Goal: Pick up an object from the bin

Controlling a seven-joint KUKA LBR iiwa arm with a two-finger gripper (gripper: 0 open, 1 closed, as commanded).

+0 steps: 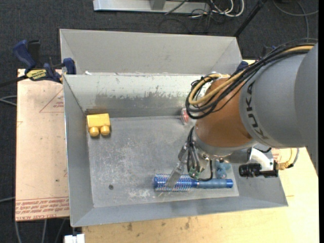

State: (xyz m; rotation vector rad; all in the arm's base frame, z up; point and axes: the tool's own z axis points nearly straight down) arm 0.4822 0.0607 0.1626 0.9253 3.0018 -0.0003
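Observation:
My gripper hangs low at the front of the bin, one grey finger slanting down onto a blue brush that lies flat along the front wall. The finger touches the brush's bristled left end; its blue handle runs off to the right. A yellow toy block with two round knobs rests at the back left corner of the floor, far from the gripper. A small red and white thing sits by the back wall, partly hidden behind the arm's orange cover.
The arm and its orange cover with cables hang over the right half of the bin and hide the floor there. Bare grey floor lies between the yellow block and the brush.

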